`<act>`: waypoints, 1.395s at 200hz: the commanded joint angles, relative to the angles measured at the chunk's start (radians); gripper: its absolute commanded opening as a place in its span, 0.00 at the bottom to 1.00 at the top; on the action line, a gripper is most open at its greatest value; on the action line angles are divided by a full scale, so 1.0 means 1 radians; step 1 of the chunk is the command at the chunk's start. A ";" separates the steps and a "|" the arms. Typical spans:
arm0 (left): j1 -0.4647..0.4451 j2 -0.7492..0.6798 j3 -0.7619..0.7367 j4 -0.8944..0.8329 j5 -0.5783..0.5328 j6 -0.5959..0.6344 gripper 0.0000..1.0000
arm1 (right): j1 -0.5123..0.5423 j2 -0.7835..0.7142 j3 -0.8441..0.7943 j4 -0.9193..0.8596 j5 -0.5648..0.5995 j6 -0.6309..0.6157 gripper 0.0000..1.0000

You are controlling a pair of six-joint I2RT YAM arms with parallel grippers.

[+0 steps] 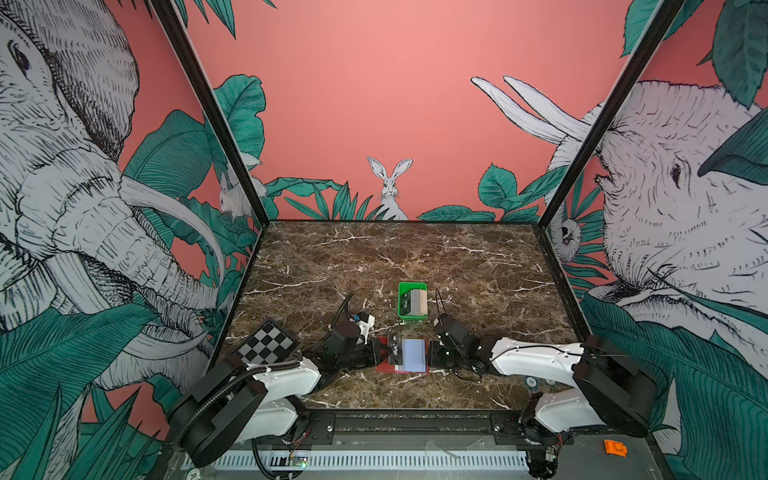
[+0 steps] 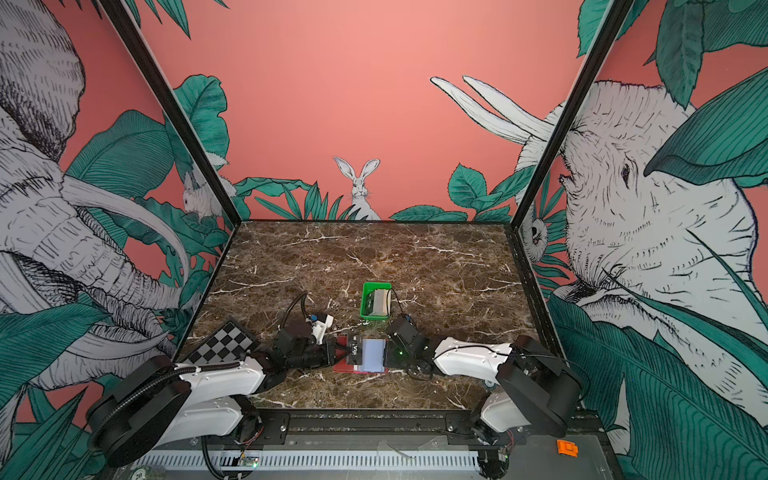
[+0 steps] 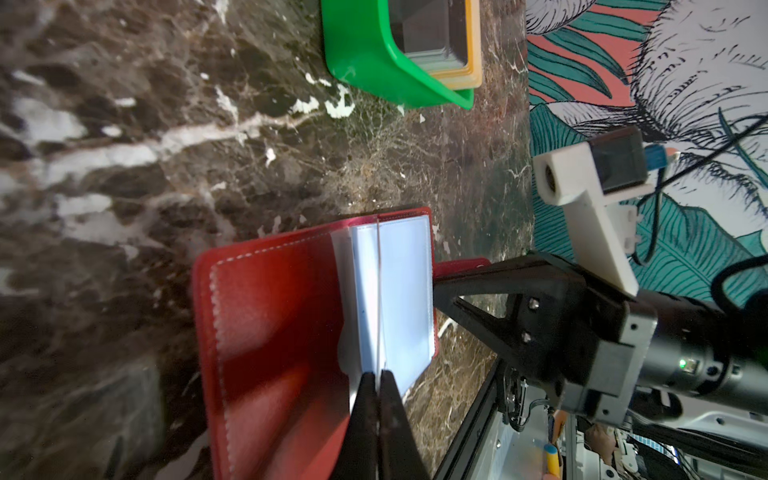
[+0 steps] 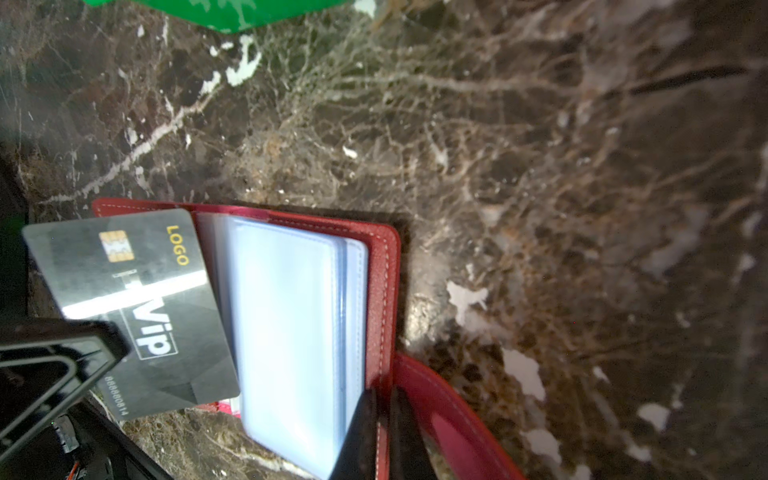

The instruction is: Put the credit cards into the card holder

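On the marble table (image 1: 478, 266) the red card holder (image 1: 415, 353) is laid open near the front edge. The black card (image 4: 137, 307), pinched by the left gripper (image 3: 378, 380) over the holder's left side, is seen flat from the right wrist but only edge-on from the left wrist. The holder's red cover is squeezed by the right gripper (image 4: 386, 399). The card is not inside a pocket.

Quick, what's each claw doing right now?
The left gripper is closed on a black VIP credit card.
The right gripper is closed on the red card holder.
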 commanded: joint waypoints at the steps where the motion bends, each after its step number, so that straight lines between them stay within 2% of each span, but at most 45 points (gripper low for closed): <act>1: 0.006 0.034 -0.016 0.107 0.031 -0.028 0.00 | 0.008 0.018 0.016 -0.029 0.023 -0.006 0.09; 78: 0.006 0.100 -0.003 0.094 0.045 -0.016 0.00 | 0.010 0.024 0.019 -0.038 0.033 -0.007 0.09; 163: 0.006 0.061 -0.017 0.020 0.054 -0.042 0.00 | 0.014 0.048 0.031 -0.040 0.034 -0.012 0.09; 279: 0.005 0.131 0.004 0.062 0.115 -0.055 0.00 | 0.019 0.061 0.035 -0.037 0.037 -0.010 0.09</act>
